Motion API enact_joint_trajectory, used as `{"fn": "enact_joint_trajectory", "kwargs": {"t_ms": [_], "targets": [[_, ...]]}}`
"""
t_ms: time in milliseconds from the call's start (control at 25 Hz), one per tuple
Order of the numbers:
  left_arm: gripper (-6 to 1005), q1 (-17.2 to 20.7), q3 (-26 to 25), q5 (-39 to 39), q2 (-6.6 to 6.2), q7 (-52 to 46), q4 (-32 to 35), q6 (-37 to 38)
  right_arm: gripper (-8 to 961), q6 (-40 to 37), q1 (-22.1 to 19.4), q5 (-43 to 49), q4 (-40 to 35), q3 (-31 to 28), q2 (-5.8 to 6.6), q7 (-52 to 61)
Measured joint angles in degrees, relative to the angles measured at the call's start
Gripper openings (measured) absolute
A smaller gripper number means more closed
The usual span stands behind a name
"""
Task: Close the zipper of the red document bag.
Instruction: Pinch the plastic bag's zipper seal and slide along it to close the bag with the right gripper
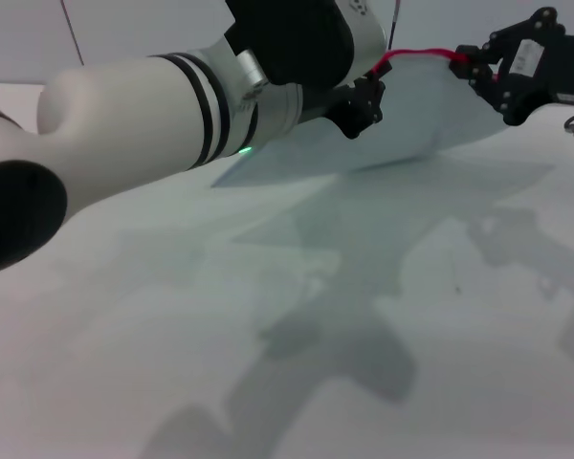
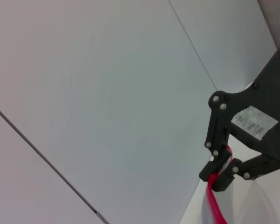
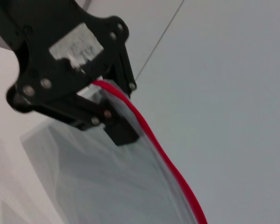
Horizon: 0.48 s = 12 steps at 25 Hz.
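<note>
The red document bag [image 1: 402,115] hangs lifted over the table, a pale translucent pouch whose lower edge rests near the surface. The zipper [image 1: 421,53] runs as a thin red strip along its top edge, bowing slightly upward between both grippers. My left gripper [image 1: 368,91] is shut on the zipper's left end; the right wrist view shows it [image 3: 109,109] pinching the red strip [image 3: 163,154] above the pouch [image 3: 98,182]. My right gripper [image 1: 474,67] is shut on the right end, seen also in the left wrist view [image 2: 219,175] with the strip [image 2: 213,205]. I cannot make out the slider.
The white table [image 1: 268,363] spreads below the bag, crossed by the arms' shadows. My left arm's white forearm [image 1: 153,115] fills the near left of the head view. A pale panelled wall [image 2: 107,93] stands behind.
</note>
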<state>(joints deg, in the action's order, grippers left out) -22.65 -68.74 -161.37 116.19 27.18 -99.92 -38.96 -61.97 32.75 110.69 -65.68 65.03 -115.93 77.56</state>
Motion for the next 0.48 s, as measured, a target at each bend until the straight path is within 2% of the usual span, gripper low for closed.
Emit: {"fn": "enact_joint_trajectory", "kwargs": {"t_ms": [480], "targets": [[109,1.9,-0.45,0.0,0.0,0.46,-2.46,0.0,78,3.32,0.06,0.89,2.09,0.01,0.04,-0.71]]}}
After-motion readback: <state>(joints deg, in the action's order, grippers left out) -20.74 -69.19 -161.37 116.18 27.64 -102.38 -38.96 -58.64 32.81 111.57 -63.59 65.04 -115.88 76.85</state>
